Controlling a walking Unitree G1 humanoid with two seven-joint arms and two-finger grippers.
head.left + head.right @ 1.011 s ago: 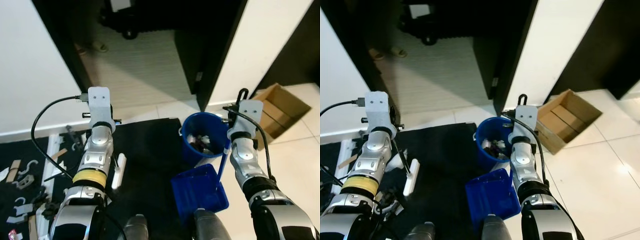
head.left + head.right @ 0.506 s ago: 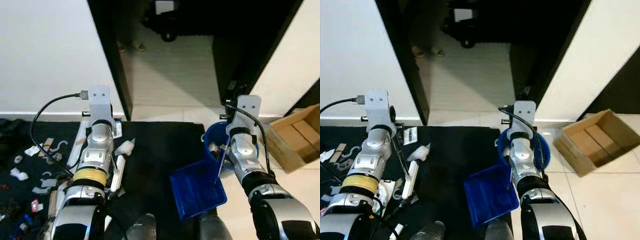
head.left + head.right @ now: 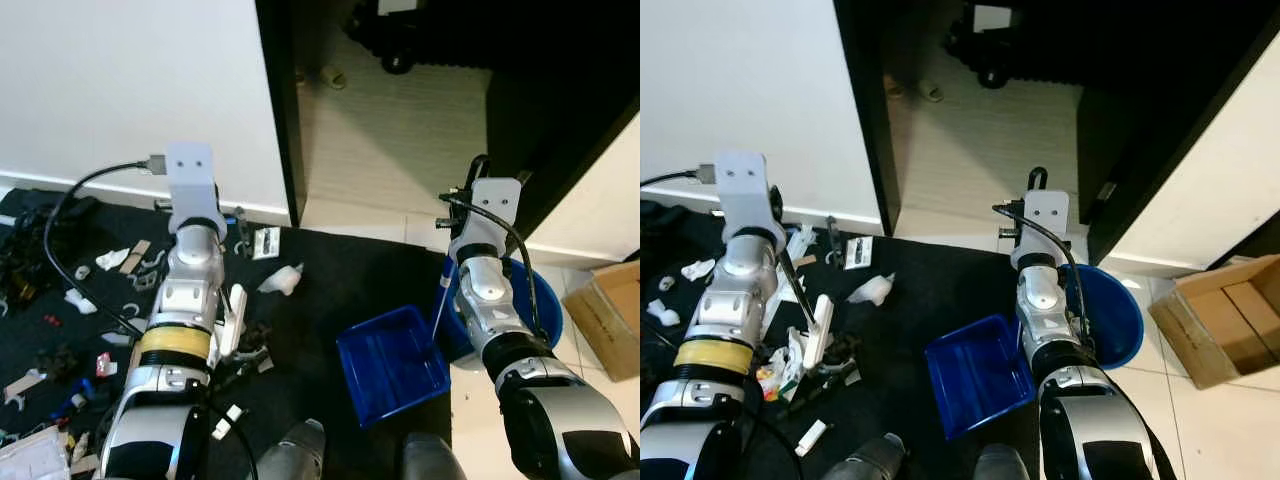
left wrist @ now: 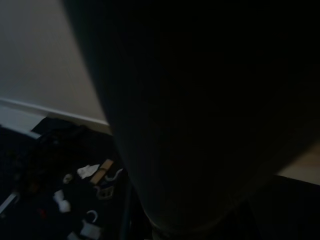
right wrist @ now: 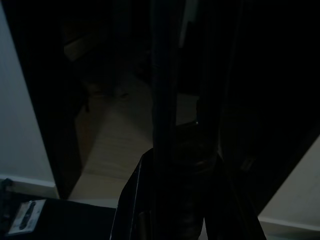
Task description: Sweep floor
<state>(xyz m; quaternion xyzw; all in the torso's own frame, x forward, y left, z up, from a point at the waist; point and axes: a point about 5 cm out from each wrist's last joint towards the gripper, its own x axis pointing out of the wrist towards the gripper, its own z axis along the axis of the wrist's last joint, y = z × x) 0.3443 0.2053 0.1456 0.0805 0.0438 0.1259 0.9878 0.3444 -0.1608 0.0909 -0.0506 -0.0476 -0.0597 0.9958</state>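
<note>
Blue plastic dustpan (image 3: 392, 363) sits on the black mat (image 3: 330, 290) by our right hand (image 3: 452, 262), whose grip we cannot tell. Our left hand (image 3: 790, 270) probably holds the white brush (image 3: 812, 335) upright. Litter (image 3: 100, 300) lies farther left, toward the wall (image 3: 130, 80).

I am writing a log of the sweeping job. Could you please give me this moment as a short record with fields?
surface: black mat on pale tiled floor
litter: scraps spread over the mat on the robot's left; a white crumpled piece nearer the middle
brush: white brush at the left arm, over the litter
dustpan: blue dustpan on the mat edge, at the right arm
bucket: blue bucket beside the dustpan
box: open cardboard box on the tiles, far right
</note>
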